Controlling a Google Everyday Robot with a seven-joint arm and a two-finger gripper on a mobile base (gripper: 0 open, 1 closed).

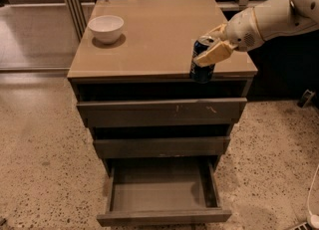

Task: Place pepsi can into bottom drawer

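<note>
The pepsi can (pixel 202 67), dark blue with a silver top, is held upright in my gripper (pixel 213 49) at the front right edge of the tan cabinet top (pixel 149 35), its lower half hanging past the edge. The gripper's tan fingers (pixel 213 54) are shut on the can's upper part; the white arm reaches in from the right. The bottom drawer (pixel 162 189) is pulled open below, its shallow grey inside bare. It lies below and left of the can.
A white bowl (pixel 105 28) stands at the back left of the cabinet top. The top drawer (pixel 162 110) and middle drawer (pixel 162 147) stick out a little. Speckled floor surrounds the cabinet; a metal railing stands behind it.
</note>
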